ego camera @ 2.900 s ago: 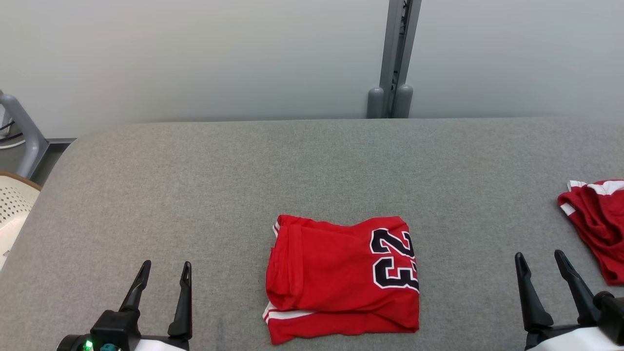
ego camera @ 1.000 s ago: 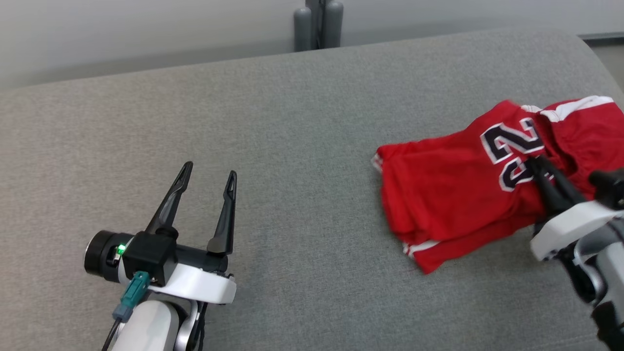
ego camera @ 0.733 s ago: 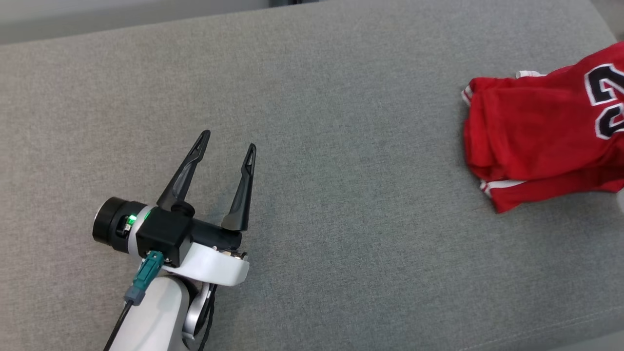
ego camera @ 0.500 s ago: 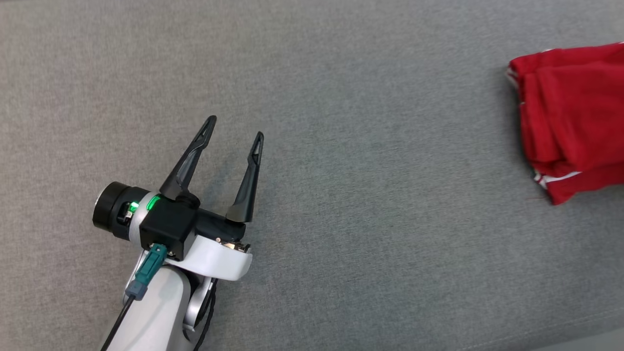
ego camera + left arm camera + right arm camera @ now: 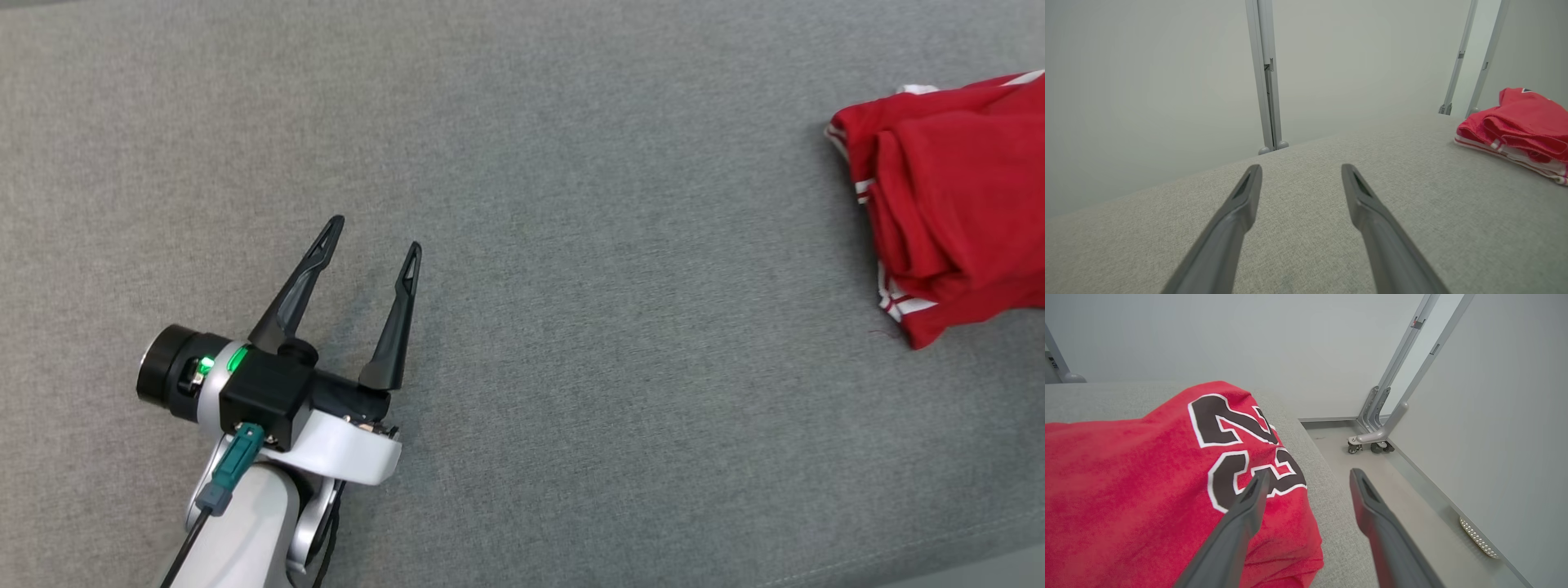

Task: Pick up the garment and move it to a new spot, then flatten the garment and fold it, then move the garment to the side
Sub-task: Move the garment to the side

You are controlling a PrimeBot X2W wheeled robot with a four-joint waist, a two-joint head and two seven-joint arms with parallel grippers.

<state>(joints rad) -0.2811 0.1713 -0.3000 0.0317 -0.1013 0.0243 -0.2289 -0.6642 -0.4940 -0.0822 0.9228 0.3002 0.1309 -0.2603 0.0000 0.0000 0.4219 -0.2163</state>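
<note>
I count two claws from here: one left claw (image 5: 375,232) and one right claw (image 5: 1310,473), each with two long dark fingers. There is one grey surface (image 5: 571,327). On it lies one heap of folded red garment (image 5: 955,204) (whether a second piece lies under it, I cannot tell), printed with two dark digits (image 5: 1227,486). Three grey posts (image 5: 1265,81) stand behind. Two green lights glow on the left wrist.

The garment (image 5: 947,204) is red, with white striped edging and a black number outlined in white. Under the garment, the cloth surface (image 5: 571,245) is plain speckled grey.
</note>
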